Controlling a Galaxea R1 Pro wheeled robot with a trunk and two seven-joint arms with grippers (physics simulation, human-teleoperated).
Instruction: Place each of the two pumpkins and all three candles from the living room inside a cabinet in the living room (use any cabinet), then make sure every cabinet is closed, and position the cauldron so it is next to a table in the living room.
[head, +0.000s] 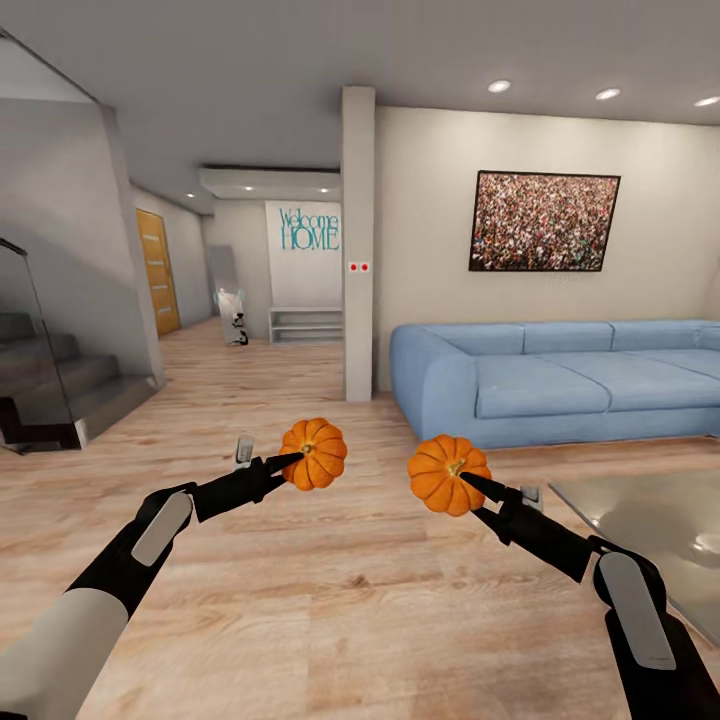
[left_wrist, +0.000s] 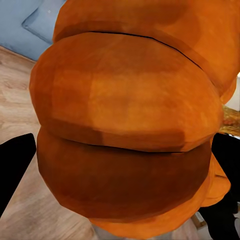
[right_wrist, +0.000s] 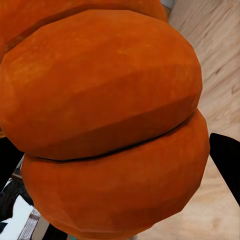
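Left gripper (head: 290, 462): clamped on the left pumpkin (head: 314, 453), holding it up in the air over the wood floor (head: 330, 620).
Right gripper (head: 470, 485): clamped on the right pumpkin (head: 449, 474), also held up over the floor.
Pumpkins: side by side, a little apart, not touching each other.
Left wrist view: the left pumpkin (left_wrist: 127, 130) sits close between two black fingers (left_wrist: 15, 167).
Right wrist view: the right pumpkin (right_wrist: 107, 125) sits close, with a black finger (right_wrist: 227, 160) at its side.
Room: a blue sofa (head: 560, 375) stands by the wall under a picture (head: 543, 221). A glass tabletop (head: 650, 525) is near the right arm. Stairs (head: 50, 385) are far off beyond the left arm.
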